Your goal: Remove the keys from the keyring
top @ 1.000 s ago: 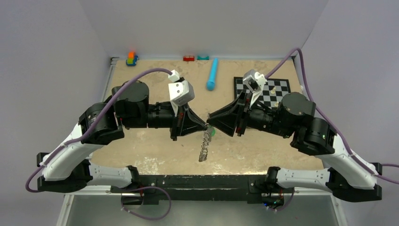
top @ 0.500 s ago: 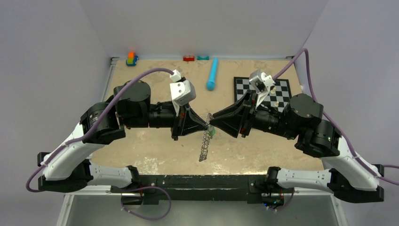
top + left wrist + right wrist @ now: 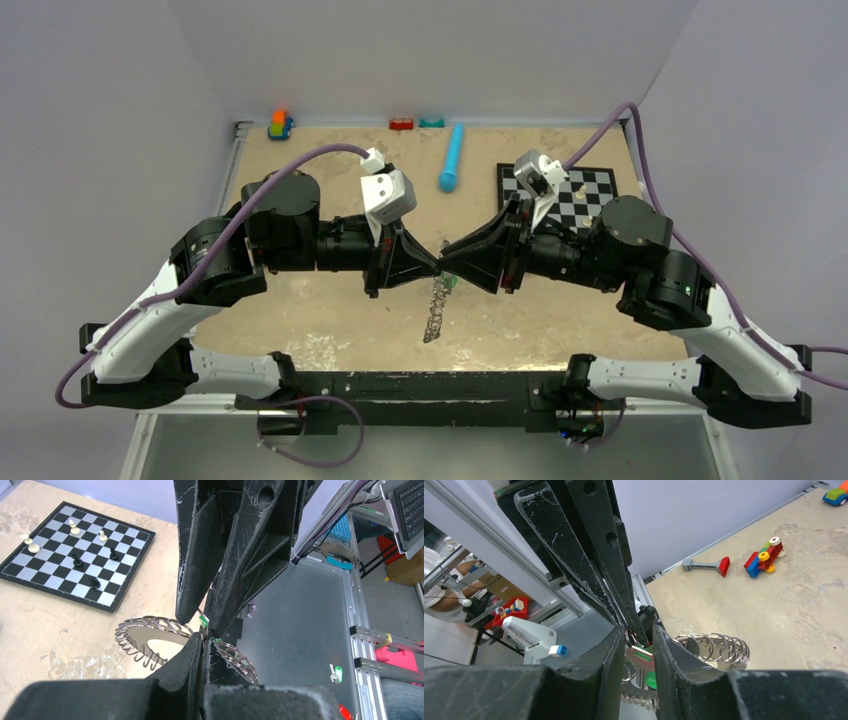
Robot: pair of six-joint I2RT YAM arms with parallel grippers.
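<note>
The left claw (image 3: 202,641) is pressed shut on the rim of the keyring (image 3: 435,312), which is held up clear of the tabletop (image 3: 330,320) at its middle, near the front edge. From above the keyring is seen edge-on as a thin grey strip hanging below the two meeting tips, so its hoop cannot be made out there. In the left wrist view part of the hoop is hidden behind the black fingers, and the keys (image 3: 135,640) are seen as a fan of silver loops with a bit of green at the fingertips. The right claw (image 3: 638,635) is set narrow, tip to tip with the left one. A green-headed key (image 3: 651,681) is glimpsed in its gap, but whether that key is pinched cannot be told. The chessboard (image 3: 585,195) is partly covered by the right arm.
</note>
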